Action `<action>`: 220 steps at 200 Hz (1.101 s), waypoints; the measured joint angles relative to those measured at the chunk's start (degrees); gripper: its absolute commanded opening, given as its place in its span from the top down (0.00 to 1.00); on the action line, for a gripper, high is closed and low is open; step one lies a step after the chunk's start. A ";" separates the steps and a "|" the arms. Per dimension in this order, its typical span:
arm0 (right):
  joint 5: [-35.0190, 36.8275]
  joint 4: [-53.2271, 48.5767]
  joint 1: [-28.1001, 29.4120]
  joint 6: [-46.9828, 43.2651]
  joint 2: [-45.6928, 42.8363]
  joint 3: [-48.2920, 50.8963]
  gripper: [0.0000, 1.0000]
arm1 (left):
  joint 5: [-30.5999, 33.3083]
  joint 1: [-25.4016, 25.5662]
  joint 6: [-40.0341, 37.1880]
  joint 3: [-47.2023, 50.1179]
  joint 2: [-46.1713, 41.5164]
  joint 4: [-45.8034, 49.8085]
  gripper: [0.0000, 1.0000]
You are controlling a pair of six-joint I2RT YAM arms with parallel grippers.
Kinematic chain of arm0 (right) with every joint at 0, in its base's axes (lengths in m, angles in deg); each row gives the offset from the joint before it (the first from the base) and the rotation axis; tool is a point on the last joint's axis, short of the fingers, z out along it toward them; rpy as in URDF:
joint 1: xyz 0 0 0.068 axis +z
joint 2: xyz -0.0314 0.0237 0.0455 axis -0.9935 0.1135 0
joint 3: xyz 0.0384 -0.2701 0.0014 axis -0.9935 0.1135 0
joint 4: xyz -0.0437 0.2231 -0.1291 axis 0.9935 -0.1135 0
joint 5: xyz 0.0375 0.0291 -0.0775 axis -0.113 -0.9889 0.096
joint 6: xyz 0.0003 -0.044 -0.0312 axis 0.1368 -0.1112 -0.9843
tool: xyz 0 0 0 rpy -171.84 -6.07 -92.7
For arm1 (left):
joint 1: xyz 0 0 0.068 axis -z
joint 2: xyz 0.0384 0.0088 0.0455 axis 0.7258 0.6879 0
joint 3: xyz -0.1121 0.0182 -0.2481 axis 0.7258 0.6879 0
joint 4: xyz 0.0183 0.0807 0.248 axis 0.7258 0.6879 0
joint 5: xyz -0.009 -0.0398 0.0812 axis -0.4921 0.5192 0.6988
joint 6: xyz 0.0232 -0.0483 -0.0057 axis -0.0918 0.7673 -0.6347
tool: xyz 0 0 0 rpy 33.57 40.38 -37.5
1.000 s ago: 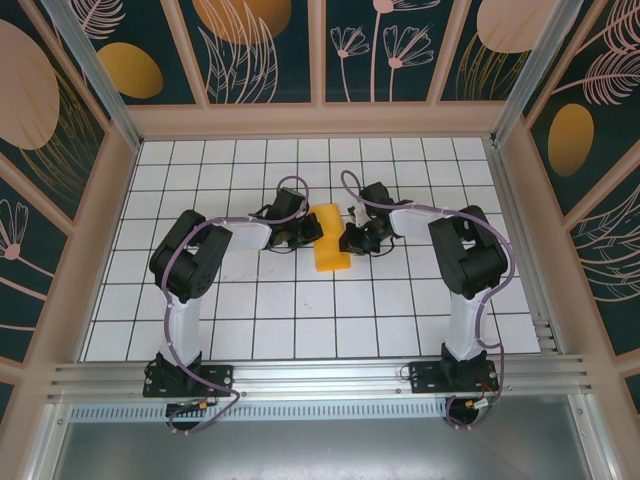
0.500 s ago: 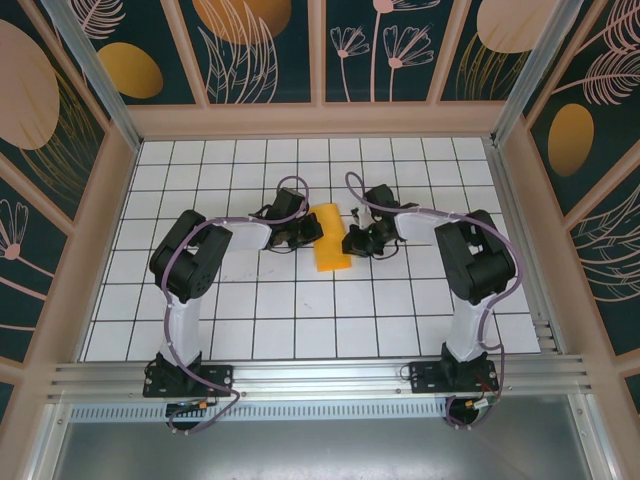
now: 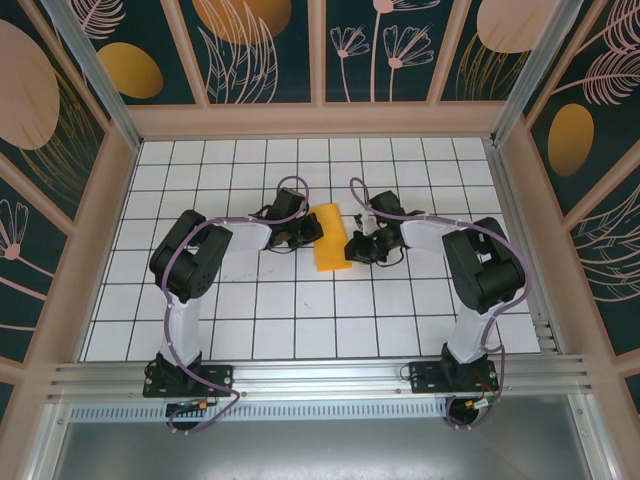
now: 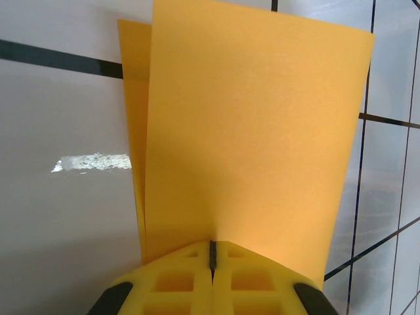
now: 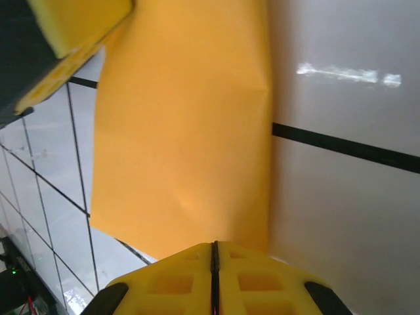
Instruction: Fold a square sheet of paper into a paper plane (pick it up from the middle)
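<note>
The left pincer [image 4: 212, 246] is seen closed, and the paper [image 4: 249, 131] is pressed down by its two fingertips. The paper is folded over, so two layers can be seen, one behind the other. It stretches straight out from under the fingertips. From above, this pincer is found at the paper's left side, about halfway along.

The right pincer [image 5: 213, 246] is closed too. The paper's edge is touched by its fingertips. It cannot be told whether any paper is nipped between them or only pressed. From above, this pincer is found at the paper's right side, closer to the near end.

So the paper is found between the two pincers, around the middle of the table [image 3: 300, 300]. Its long side is pointed from near to far. One pincer is set on each side, both right against it, so neither is much nearer than the other.

The next fold is probably to be made along that near-to-far line. For that, the paper must be worked from both sides at once.
</note>
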 measured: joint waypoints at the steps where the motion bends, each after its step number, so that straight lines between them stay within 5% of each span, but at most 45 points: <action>1: -0.04 0.00 0.00 0.00 -0.02 0.02 0.91 | 0.00 0.00 -0.02 0.00 0.00 0.00 0.94; 83: 0.22 -1.64 0.00 -0.22 -0.11 2.05 0.90 | -0.02 0.00 -0.02 0.00 0.04 -0.04 0.94; 137: 3.06 0.59 -0.94 1.18 -0.31 -7.52 0.90 | -0.22 0.00 -0.04 0.00 0.04 -0.04 0.94; 220: 5.75 7.96 -1.57 5.27 13.20 -17.14 0.90 | -0.55 0.00 -0.07 -0.04 0.15 -0.04 0.94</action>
